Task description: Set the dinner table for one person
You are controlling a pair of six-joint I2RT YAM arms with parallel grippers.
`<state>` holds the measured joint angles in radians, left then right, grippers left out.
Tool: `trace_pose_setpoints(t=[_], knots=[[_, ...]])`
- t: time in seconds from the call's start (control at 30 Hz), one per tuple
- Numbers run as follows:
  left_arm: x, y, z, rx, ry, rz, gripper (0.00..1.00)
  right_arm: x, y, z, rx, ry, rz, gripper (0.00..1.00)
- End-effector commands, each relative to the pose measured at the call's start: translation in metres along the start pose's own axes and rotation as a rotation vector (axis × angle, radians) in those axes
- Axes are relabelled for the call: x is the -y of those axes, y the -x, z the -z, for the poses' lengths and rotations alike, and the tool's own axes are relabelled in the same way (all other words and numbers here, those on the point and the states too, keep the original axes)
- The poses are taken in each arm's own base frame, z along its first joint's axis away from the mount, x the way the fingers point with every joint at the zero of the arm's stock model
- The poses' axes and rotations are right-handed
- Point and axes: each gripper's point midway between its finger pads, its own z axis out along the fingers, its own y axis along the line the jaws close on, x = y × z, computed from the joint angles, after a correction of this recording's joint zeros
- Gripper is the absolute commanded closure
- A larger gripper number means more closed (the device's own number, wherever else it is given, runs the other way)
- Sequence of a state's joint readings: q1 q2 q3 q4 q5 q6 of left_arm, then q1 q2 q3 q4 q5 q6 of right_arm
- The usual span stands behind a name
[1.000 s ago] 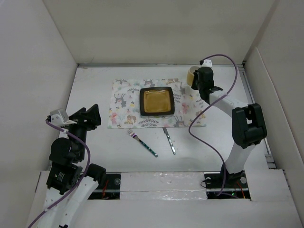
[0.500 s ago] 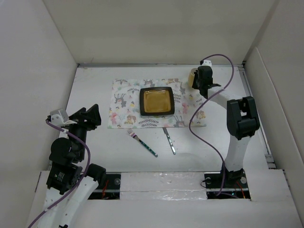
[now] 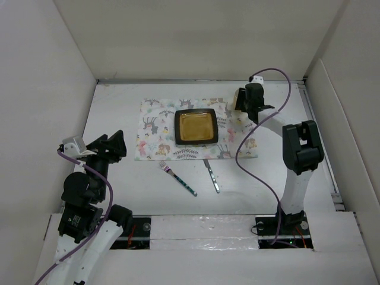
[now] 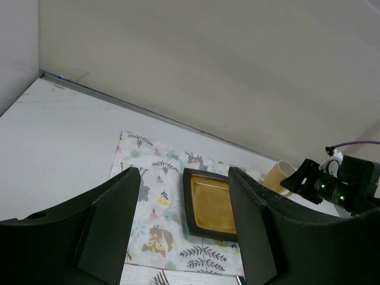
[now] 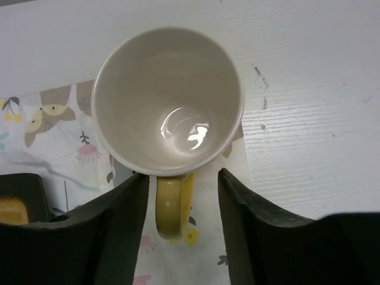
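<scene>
The white dinner table [image 3: 119,107] carries a patterned placemat [image 3: 154,133] with a dark square plate [image 3: 195,127] with a yellow inside in its middle. A fork [image 3: 178,178] and a knife [image 3: 212,176] lie on the bare table in front of the mat. A yellow mug [image 5: 169,101], white inside, stands upright on the mat's far right corner. My right gripper [image 5: 181,190] is open above it, its fingers on either side of the handle, with a gap on the right. My left gripper [image 4: 184,225] is open and empty over the table's left side.
White walls close in the table at the back and both sides. The right arm's purple cable [image 3: 249,148] loops over the mat's right edge. The mug also shows in the left wrist view [image 4: 278,177].
The right gripper has come down a little at the mat's corner. The mug is now mostly hidden under the gripper in the top view. The left arm has not moved.
</scene>
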<state>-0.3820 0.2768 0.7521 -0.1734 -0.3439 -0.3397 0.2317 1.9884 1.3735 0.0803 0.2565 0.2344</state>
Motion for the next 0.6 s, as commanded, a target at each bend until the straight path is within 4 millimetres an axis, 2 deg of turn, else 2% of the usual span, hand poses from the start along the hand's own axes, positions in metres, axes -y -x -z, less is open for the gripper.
trace_pose_setpoints(t=[0.0, 0.07, 0.1, 0.17, 0.2, 0.23, 0.27, 0.3, 0.33, 0.37, 0.4, 0.43, 0.47, 0.5, 0.53, 0.57], knots=[[0.004, 0.008, -0.002, 0.030, -0.015, 0.005, 0.42, -0.005, 0.069, 0.038, 0.168, -0.008, -0.057, 0.38], [0.004, 0.009, -0.002, 0.036, -0.014, 0.008, 0.42, 0.001, 0.072, 0.052, 0.169, -0.026, -0.069, 0.34], [0.003, 0.008, -0.002, 0.034, -0.010, 0.008, 0.42, -0.002, 0.085, 0.070, 0.198, -0.017, -0.084, 0.33], [0.005, 0.009, -0.001, 0.034, -0.020, 0.011, 0.44, -0.005, 0.085, 0.087, 0.201, 0.002, -0.109, 0.32], [0.006, 0.010, 0.000, 0.037, -0.026, 0.014, 0.46, -0.016, 0.076, 0.107, 0.197, 0.043, -0.107, 0.38], [0.007, 0.011, 0.001, 0.040, -0.034, 0.015, 0.48, -0.027, 0.069, 0.118, 0.193, 0.091, -0.107, 0.56], [0.007, 0.010, 0.000, 0.041, -0.033, 0.012, 0.58, -0.038, 0.058, 0.129, 0.186, 0.136, -0.110, 0.76], [0.006, 0.010, 0.000, 0.040, -0.029, 0.014, 0.64, -0.052, 0.055, 0.142, 0.210, 0.205, -0.115, 1.00], [0.006, 0.009, 0.000, 0.033, -0.029, 0.012, 0.71, -0.079, 0.022, 0.169, 0.176, 0.332, -0.088, 1.00], [0.007, 0.009, 0.000, 0.033, -0.033, 0.012, 0.86, -0.096, 0.016, 0.184, 0.208, 0.406, -0.090, 1.00], [0.008, 0.010, 0.001, 0.035, -0.037, 0.013, 0.92, -0.107, -0.003, 0.197, 0.191, 0.451, -0.076, 1.00], [0.008, 0.010, 0.000, 0.035, -0.039, 0.012, 0.96, -0.125, -0.034, 0.223, 0.154, 0.514, -0.035, 1.00], [0.007, 0.010, 0.001, 0.034, -0.035, 0.010, 1.00, -0.128, -0.057, 0.233, 0.097, 0.519, -0.001, 1.00], [0.006, 0.010, 0.001, 0.034, -0.030, 0.011, 1.00, -0.131, -0.073, 0.242, 0.063, 0.527, 0.028, 1.00], [0.007, 0.010, 0.002, 0.035, -0.033, 0.013, 1.00, -0.126, -0.086, 0.248, 0.043, 0.485, 0.057, 1.00], [0.008, 0.012, 0.002, 0.038, -0.040, 0.016, 1.00, -0.122, -0.111, 0.263, -0.020, 0.473, 0.093, 1.00]])
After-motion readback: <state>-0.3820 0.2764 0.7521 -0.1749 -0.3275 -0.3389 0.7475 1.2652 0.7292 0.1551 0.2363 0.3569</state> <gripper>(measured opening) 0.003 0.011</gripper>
